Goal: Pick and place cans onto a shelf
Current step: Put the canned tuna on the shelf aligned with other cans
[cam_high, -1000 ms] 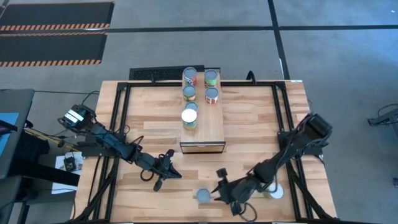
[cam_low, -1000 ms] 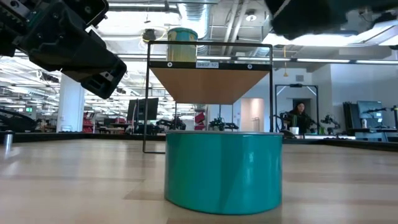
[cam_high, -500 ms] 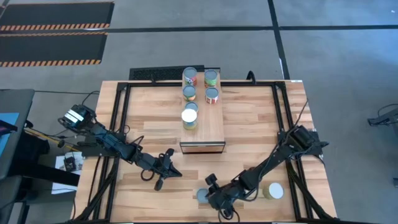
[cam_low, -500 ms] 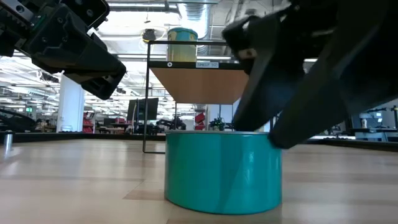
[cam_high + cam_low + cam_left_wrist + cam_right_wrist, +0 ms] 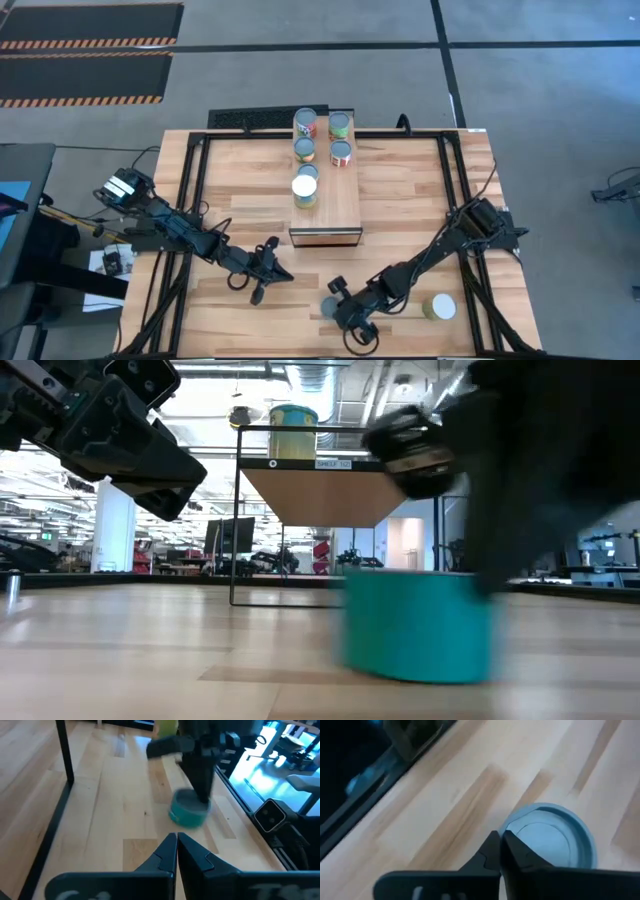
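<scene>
A low teal can with a grey top stands on the table near its front edge. My right gripper is over it, shut, with its fingertips at the can's rim. The same teal can lies just beyond the shut fingers in the right wrist view. A yellow-green can stands to the right of it. Several cans, one of them white-topped, stand upright on the light-wood shelf. My left gripper hangs shut left of the teal can, touching nothing. My right gripper has its shut fingertips against the rim of the teal can's top, with nothing between them. The fingers slant down onto the can from above. The can stands upright with its base on the table.
Black frame rails run along the table's left and right sides. The shelf's underside and thin black legs stand beyond the teal can. A person stands far back in the room.
My right gripper has gone down onto the teal can, and has shut there. The can has slid a little toward the table's right, staying upright.
</scene>
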Controlling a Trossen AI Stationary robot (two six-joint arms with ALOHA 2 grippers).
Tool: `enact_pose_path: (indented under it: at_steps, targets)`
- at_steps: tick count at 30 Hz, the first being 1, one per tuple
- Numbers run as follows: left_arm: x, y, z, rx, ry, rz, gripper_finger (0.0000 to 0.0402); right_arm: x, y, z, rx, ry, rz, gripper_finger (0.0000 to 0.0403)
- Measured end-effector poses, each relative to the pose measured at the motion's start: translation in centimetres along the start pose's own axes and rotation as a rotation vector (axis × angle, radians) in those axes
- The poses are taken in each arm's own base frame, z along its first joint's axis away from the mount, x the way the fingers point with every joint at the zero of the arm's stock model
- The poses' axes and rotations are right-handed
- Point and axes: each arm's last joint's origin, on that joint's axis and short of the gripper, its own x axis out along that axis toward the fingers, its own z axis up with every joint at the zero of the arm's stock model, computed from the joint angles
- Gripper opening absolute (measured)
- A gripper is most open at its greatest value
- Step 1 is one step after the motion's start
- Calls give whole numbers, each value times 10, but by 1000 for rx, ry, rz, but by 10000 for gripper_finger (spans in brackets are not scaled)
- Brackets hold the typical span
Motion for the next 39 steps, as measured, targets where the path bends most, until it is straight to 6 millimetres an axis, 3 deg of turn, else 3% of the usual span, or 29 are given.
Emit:
enact_pose_path:
  at_steps: [4,12,16,21,25,31,35,39]
  targets:
    - [0,0,0,-1,-5,9,0,-30,9,6,15,22,27,16]
    - [0,0,1,-11,-8,11,0,-155,25,33,-15,-171,-43,12]
    - [0,0,1,-20,-10,11,0,-217,1,26,36,-221,-275,9]
    - [0,1,1,-22,-16,23,0,-269,-57,10,183,-268,-516,8]
    - [0,1,1,-21,-17,28,0,-276,-112,-6,248,-223,-570,7]
    - [0,1,1,-21,-17,28,0,-257,-182,-37,347,-109,-514,10]
    - [0,1,1,-21,-18,27,0,-246,-208,-52,389,-65,-491,10]
    - [0,1,1,-19,-18,27,0,-233,-220,-60,403,-29,-476,10]
